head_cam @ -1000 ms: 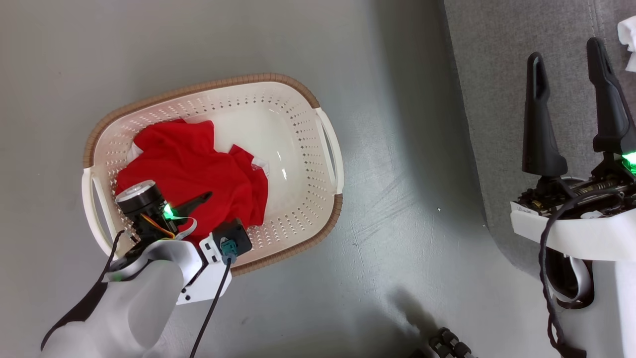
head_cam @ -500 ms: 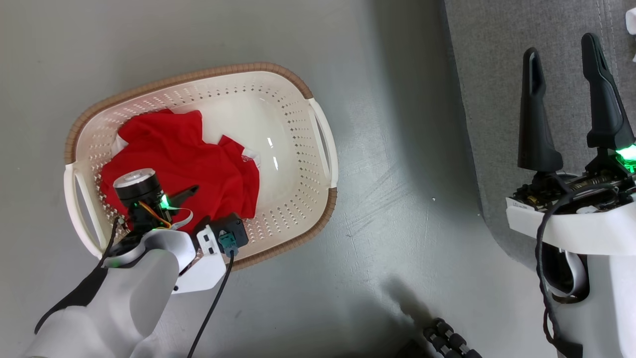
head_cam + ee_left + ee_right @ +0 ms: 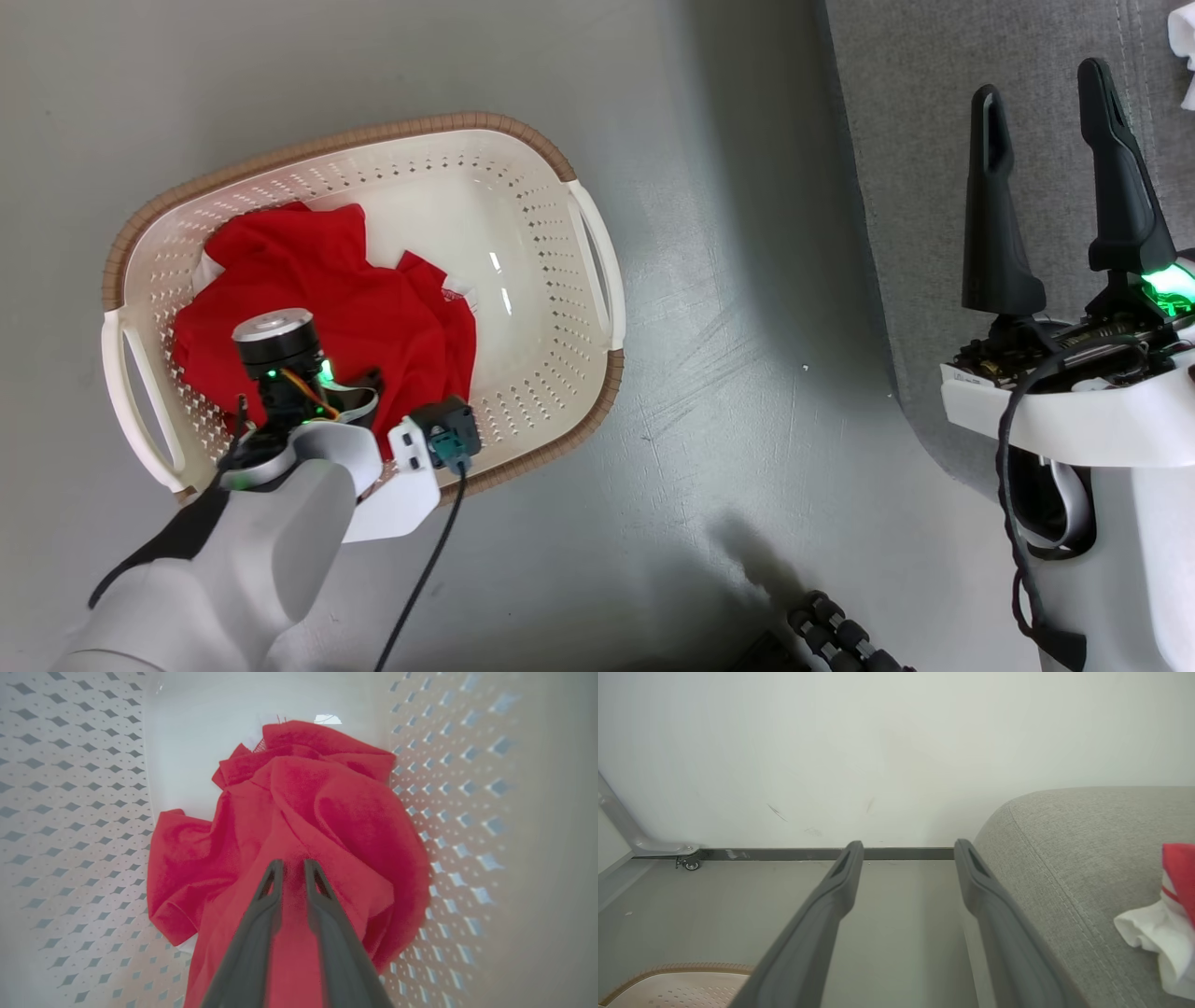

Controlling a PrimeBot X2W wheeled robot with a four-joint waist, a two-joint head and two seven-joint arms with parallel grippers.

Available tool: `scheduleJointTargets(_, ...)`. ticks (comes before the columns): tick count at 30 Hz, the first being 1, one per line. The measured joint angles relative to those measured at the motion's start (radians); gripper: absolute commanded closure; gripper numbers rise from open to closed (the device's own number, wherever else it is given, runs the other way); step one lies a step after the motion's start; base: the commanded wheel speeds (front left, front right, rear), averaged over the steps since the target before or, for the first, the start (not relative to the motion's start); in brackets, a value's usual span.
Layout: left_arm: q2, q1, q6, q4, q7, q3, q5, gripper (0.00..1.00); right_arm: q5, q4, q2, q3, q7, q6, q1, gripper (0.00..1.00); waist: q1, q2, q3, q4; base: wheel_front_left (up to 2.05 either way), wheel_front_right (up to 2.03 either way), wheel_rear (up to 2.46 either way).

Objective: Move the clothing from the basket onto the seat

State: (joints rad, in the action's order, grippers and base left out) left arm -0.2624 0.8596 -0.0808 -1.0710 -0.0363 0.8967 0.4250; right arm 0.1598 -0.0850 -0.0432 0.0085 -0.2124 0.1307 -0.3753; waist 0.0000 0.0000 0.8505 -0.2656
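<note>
While it lies heaped in the left half of the basket, the clothing shows as crumpled bright red fabric with a sliver of white trim. The right half of the basket floor is bare and glossy. The left tool reaches into the heap from the near side. In the left wrist view its two dark fingers stand almost together, still closing on a raised ridge of red cloth that runs up between the tips. How firm that pinch will be cannot be told.

The basket stands on a grey floor, its long axis running across the head view from handle to handle. The seat, light grey and fabric-covered, lies to the robot's right of the basket, well apart from it across bare floor. The right tool hovers at the seat's edge, fingers spread wide and holding nothing. A red-and-white garment already rests on the cushion.

The coming move likely turns on this: the clothing must go up out of the basket and rightward to the seat. The left arm is taking the cloth, though the right arm is nearer the seat, so the carry would cross the robot's front, and trailing fabric could catch the basket rim.
</note>
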Motion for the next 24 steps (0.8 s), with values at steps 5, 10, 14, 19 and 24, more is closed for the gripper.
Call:
scheduleJointTargets(5, 0.024, 0.008, 0.001, -0.023, -0.026, 0.000, 0.000, 1.00, 0.000, 0.015, 0.000, -0.004, -0.009, 0.000, -0.006, 0.00, 0.0001, 0.0000, 0.000, -0.003, 0.00, 0.00, 0.00)
scheduleJointTargets(10, 0.039, 0.008, 0.005, -0.035, -0.044, -0.012, -0.010, 1.00, 0.009, 0.023, 0.000, -0.005, -0.011, 0.000, -0.018, 0.00, 0.0000, 0.0000, -0.001, -0.003, 0.00, 0.00, 0.00)
scheduleJointTargets(14, 0.047, 0.009, 0.016, -0.036, -0.042, -0.023, -0.020, 1.00, 0.009, 0.029, 0.000, -0.007, -0.018, 0.000, -0.018, 0.00, 0.0000, 0.0000, -0.002, -0.002, 0.00, 0.00, 0.00)
scheduleJointTargets(19, 0.052, 0.014, 0.037, -0.031, -0.015, -0.036, -0.036, 1.00, 0.009, 0.034, 0.000, -0.010, -0.021, 0.000, -0.019, 0.00, 0.0000, 0.0000, -0.005, 0.003, 0.00, 0.00, 0.00)
scheduleJointTargets(24, 0.060, 0.024, 0.055, -0.021, 0.010, -0.050, -0.050, 1.00, 0.009, 0.045, 0.000, -0.010, -0.026, 0.000, -0.020, 0.00, 0.0000, 0.0000, -0.008, 0.009, 0.00, 0.00, 0.00)
